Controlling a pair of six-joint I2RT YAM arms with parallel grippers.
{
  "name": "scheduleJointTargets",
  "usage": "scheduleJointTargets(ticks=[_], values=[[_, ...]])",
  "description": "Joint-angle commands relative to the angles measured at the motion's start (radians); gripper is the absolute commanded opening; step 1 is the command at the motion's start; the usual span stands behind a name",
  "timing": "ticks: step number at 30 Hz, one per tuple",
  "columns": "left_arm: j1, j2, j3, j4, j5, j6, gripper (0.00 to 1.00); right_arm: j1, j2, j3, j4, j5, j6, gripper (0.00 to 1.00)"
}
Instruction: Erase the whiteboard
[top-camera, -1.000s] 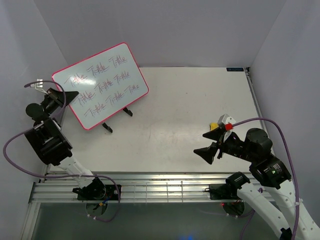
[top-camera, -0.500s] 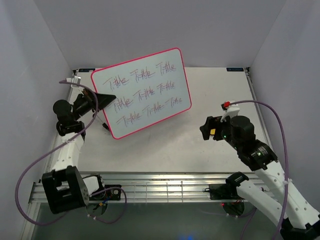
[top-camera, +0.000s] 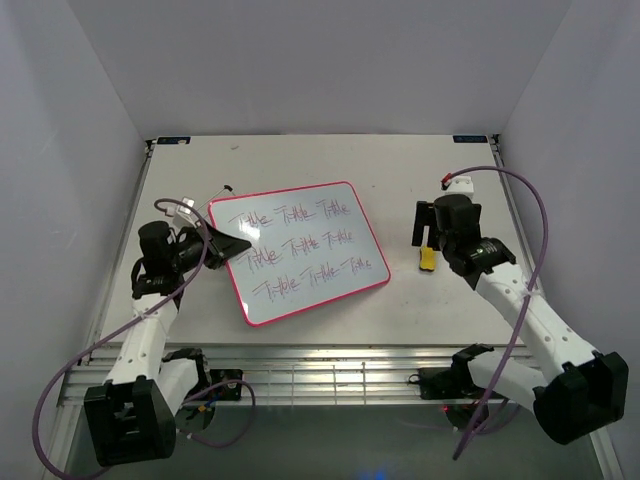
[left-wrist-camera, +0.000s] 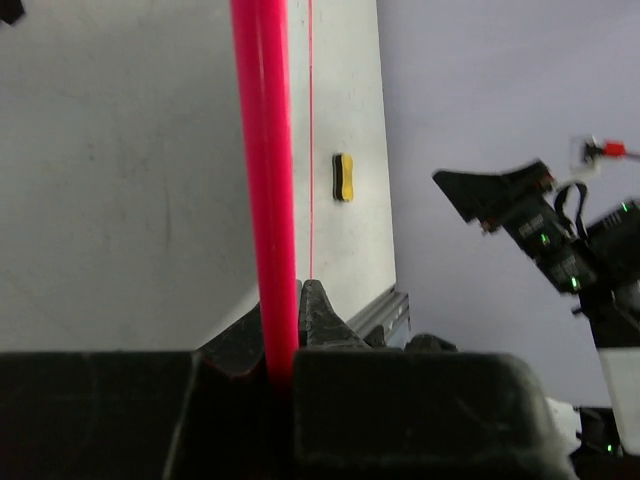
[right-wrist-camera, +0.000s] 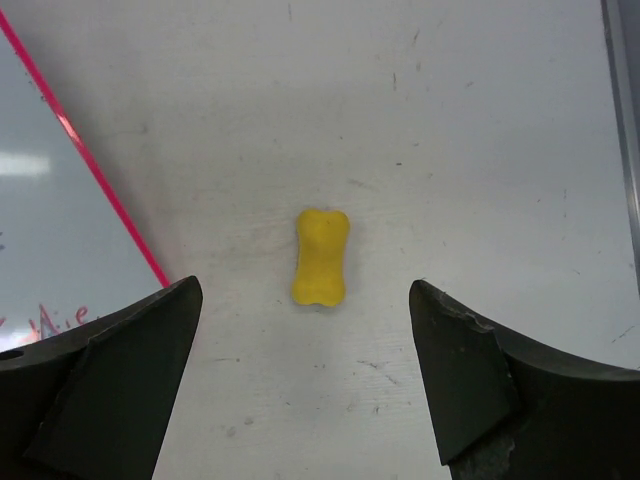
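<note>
There is one whiteboard (top-camera: 320, 265) here, sitting left of the middle of the desk (top-camera: 400, 170), its pink-red frame turned at a slant. It is carrying three rows of pink-grey handwriting, three scribbled words to a row, nine in all. Whether it is lying flat or being held a little off the surface, I cannot tell.

Two arms are working, one on each side of the whiteboard. The left end effector (top-camera: 238, 247) is pinching the whiteboard's left edge, its fingers pressed together on the thin frame. The right end effector (right-wrist-camera: 305, 290) is hanging off the whiteboard's right side with its two fingers (right-wrist-camera: 120, 370) spread wide, gripping nothing.

One small yellow eraser (top-camera: 427, 259) is lying on the desk just beside the whiteboard's right edge, apart from it, directly below those spread fingers and not touching them. A thin black stand leg (top-camera: 224, 189) is poking out beyond the whiteboard's far left corner. One purple cable (top-camera: 540, 225) is looping over the right arm, on the side away from the whiteboard.
</note>
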Motion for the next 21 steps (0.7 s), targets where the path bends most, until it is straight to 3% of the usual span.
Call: scheduleJointTargets(ticks=[1,3,9,11,12,13,16,21], values=[[-0.045,0.012,0.070,-0.094,-0.022,0.119,0.00,-0.157,0.105,0.002,0.049,-0.171,-0.060,0.90],[-0.059,0.037,0.094,-0.125,-0.033,0.129,0.00,-0.220,0.199,0.031,0.005,-0.176,-0.063,0.90],[-0.132,0.130,0.177,-0.317,-0.111,0.207,0.00,-0.230,0.392,0.077,-0.052,-0.167,-0.002,0.91],[-0.180,0.160,0.183,-0.348,-0.142,0.235,0.00,-0.233,0.450,0.085,-0.049,-0.205,-0.007,0.99],[-0.195,0.163,0.179,-0.346,-0.137,0.241,0.00,-0.233,0.469,0.086,-0.042,-0.222,-0.023,0.96],[-0.203,0.161,0.173,-0.343,-0.142,0.250,0.00,-0.233,0.486,0.102,-0.037,-0.250,-0.029,0.87],[-0.240,0.157,0.180,-0.366,-0.179,0.290,0.00,-0.234,0.544,0.129,-0.039,-0.287,-0.039,0.71],[-0.289,0.157,0.180,-0.401,-0.314,0.352,0.00,-0.234,0.569,0.148,-0.020,-0.313,-0.037,0.66]])
